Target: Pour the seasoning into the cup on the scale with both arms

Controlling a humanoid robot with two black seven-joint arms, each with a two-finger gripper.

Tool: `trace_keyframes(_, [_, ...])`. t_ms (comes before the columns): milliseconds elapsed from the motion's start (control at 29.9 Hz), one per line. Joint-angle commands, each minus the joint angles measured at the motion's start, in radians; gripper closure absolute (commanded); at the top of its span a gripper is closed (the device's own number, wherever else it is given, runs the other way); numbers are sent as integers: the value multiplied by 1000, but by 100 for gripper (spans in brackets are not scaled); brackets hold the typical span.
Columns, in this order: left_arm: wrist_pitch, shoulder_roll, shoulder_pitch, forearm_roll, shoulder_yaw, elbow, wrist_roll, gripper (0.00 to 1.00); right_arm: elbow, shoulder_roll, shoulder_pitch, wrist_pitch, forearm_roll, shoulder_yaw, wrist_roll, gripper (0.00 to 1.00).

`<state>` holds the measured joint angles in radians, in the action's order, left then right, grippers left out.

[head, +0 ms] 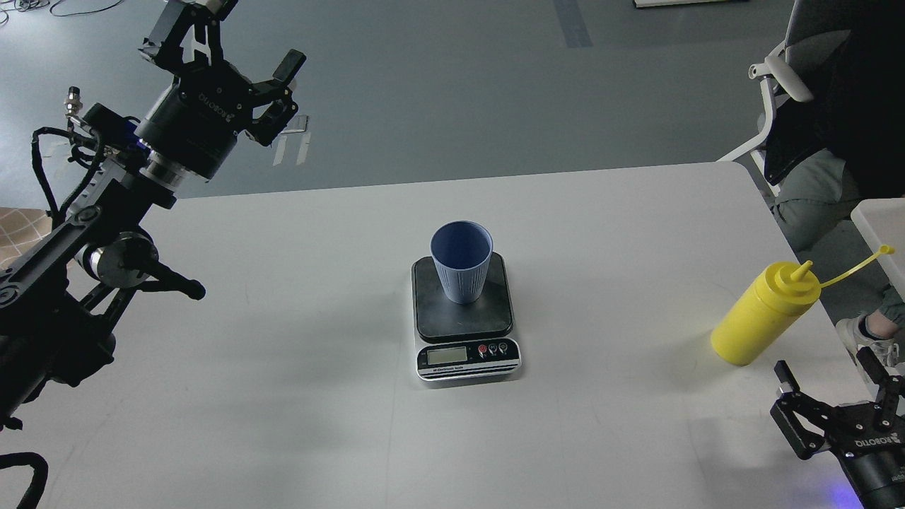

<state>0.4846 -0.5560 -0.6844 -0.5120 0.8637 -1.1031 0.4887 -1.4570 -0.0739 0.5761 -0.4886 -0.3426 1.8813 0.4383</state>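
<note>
The light-blue ribbed cup [461, 261] stands upright on the dark platform of the scale [463, 322], in the middle of the white table. The yellow seasoning bottle [760, 318] stands on the table near its right edge. Its top leans to the upper right in the view and its cap strap sticks out to the right. My right gripper [826, 367] is open and empty at the bottom right, just below the bottle and apart from it. My left gripper [230, 42] is open and empty, raised high at the far left, beyond the table's back edge.
A seated person [841, 141] in dark clothes and a white chair [774, 78] are close to the table's right edge [771, 212]. A pale surface [880, 219] shows at the far right. Grey floor lies behind the table.
</note>
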Motion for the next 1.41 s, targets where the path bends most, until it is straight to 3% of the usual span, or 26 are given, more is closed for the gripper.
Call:
trace_keyframes(0, [-1, 1, 0, 0, 3, 0, 0, 2, -77, -17, 16, 0, -1, 145, -3, 2])
trace_keyframes(134, [-1, 1, 0, 0, 8, 0, 0, 2, -198, -116, -37, 0, -13, 290, -4, 2])
trace_keyframes(301, [-1, 1, 0, 0, 17, 0, 0, 2, -209, -285, -214, 0, -15, 300, -4, 3])
trace_keyframes(435, [-1, -1, -3, 0, 17, 0, 0, 2, -175, -444, -521, 0, 34, 300, 0, 3])
trace_keyframes(569, [-3, 1, -9, 1, 18, 0, 0, 2, -48, -481, -775, 0, 229, 158, -1, 2])
trace_keyframes(636, [-4, 8, -10, 1, 18, 0, 0, 2, 74, -445, -989, 0, 402, -58, -6, 2])
trace_keyframes(703, [-8, 14, -18, 10, 21, 2, 0, 2, 130, -370, -1089, 0, 491, -155, -7, 2])
trace_keyframes(836, [-20, 24, -63, 15, 23, 20, 0, 2, 249, -238, -1202, 0, 626, -238, -9, 1])
trace_keyframes(903, [-9, 42, -92, 17, 23, 41, 0, 2, 318, -111, -1300, 0, 697, -263, -9, 1])
trace_keyframes(1104, [-5, 109, -187, 79, 23, 120, 0, 2, 346, 74, -1406, 0, 793, -272, -10, 1])
trace_keyframes(1372, [-12, 228, -215, 104, 21, 146, 0, 2, 346, 74, -1388, 0, 824, -274, -12, 1])
